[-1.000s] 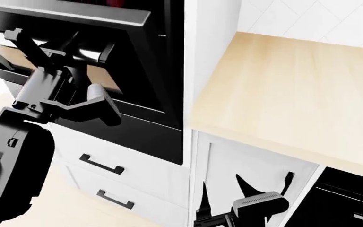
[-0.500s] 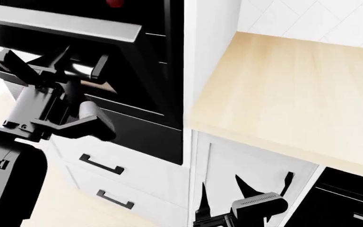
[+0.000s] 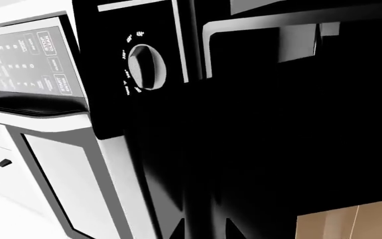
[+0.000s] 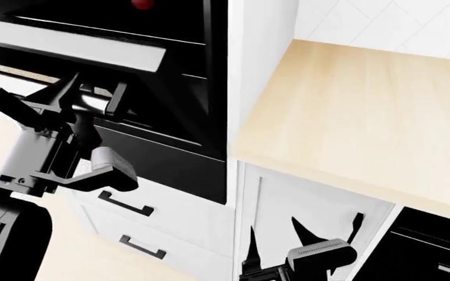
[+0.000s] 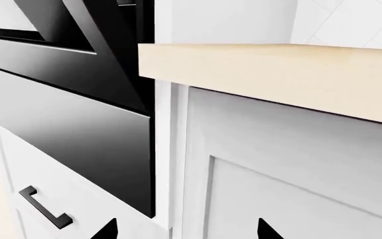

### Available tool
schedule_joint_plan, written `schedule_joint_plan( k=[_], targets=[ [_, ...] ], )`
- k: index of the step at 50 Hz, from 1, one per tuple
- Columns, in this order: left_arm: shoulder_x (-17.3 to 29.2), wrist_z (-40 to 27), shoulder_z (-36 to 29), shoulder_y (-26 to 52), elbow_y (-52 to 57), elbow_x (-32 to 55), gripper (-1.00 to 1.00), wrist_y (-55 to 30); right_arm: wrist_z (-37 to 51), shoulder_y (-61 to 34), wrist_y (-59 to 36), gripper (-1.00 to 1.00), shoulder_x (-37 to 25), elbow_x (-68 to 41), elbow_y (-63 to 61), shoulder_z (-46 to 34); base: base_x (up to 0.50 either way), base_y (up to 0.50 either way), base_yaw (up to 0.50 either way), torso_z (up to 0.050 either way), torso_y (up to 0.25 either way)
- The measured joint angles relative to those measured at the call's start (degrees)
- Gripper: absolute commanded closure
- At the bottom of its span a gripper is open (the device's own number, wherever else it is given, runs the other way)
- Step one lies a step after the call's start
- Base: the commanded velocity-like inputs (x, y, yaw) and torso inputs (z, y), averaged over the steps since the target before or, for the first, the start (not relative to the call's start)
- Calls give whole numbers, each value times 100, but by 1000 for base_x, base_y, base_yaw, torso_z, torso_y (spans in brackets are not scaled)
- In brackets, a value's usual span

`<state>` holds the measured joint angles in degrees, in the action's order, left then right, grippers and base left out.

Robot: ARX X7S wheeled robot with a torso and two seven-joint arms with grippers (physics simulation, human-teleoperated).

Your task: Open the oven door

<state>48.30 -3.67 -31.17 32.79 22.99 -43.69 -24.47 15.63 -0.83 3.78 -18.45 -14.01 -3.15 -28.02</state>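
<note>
The oven door (image 4: 92,54) is a glossy black panel, tilted outward from its top at the upper left of the head view. Its silver bar handle (image 4: 92,105) lies between the fingers of my left gripper (image 4: 94,93), which is shut on it from below. In the left wrist view the door (image 3: 277,149) fills the frame as a dark mass, and the left gripper (image 3: 206,230) shows only two dark fingertips. My right gripper (image 4: 328,228) hangs open and holds nothing, low in front of a white cabinet door (image 5: 277,164).
Below the oven a fixed black panel (image 5: 65,119) sits above white drawers with black handles (image 4: 127,204). A wooden countertop (image 4: 365,105) extends to the right. A knob (image 3: 144,67) and a grey keypad panel (image 3: 25,64) show in the left wrist view. Another black appliance (image 4: 436,246) is at the lower right.
The oven door's top edge has swung further down and outward. My left gripper moved down and left with the handle. The right arm has not moved.
</note>
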Motion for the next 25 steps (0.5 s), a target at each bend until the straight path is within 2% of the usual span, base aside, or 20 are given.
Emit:
schedule_joint_plan(
  k=[25],
  targets=[
    [353,-627,103,-762,205,-260,100,-31,28,-23,19,-100,-10,-11,57,-38,0,0,0,1,6]
  ],
)
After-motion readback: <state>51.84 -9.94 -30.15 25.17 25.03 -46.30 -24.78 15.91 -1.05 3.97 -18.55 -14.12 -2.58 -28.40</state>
